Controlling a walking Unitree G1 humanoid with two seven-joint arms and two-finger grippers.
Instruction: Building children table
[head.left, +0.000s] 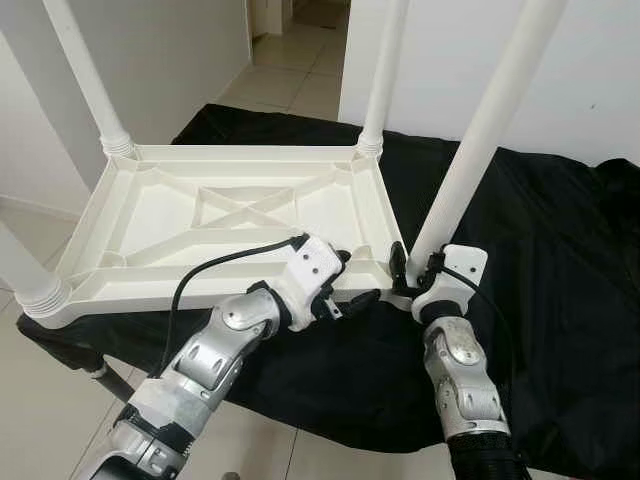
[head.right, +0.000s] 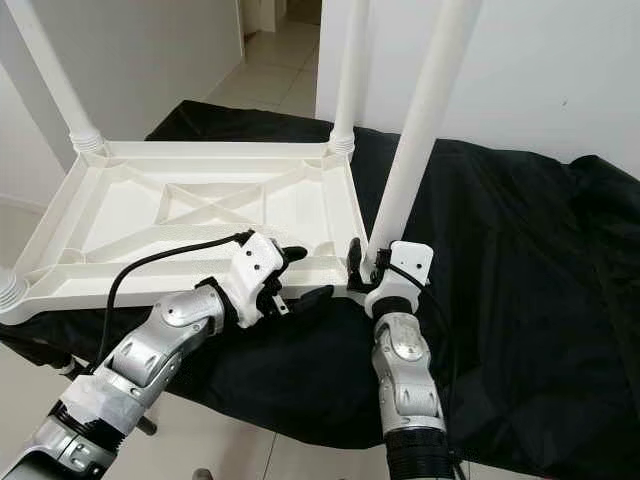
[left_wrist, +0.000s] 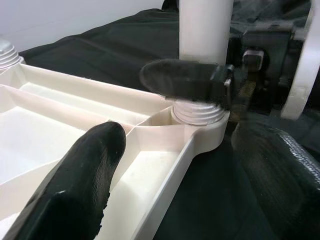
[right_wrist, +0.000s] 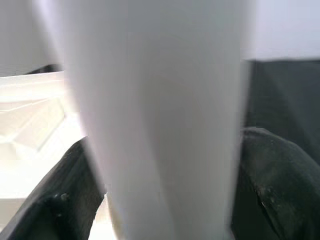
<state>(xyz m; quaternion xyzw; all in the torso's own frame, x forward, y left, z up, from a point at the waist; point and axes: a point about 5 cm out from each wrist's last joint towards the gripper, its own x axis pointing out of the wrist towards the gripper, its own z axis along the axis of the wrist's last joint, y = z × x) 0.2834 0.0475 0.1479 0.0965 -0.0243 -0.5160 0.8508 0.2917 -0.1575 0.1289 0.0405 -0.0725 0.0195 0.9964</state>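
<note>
**Two tools at the near corner of an upturned white tabletop**

A white plastic tabletop (head.left: 230, 215) lies upside down on a bench draped in black cloth (head.left: 540, 260), ribbed underside facing up. White legs stand upright in its corners. The right tool (head.left: 415, 262) is clamped on the near right leg (head.left: 470, 150) just above its threaded socket, a black finger (right_wrist: 55, 200) on each side of the leg. The left tool (head.left: 352, 282) sits at the tabletop's near edge beside that corner, its fingers (left_wrist: 80, 185) apart: one rests over the ribbed underside, the other reaches toward the leg's base. Pale floor tiles (head.left: 300, 80) lie beyond
</note>
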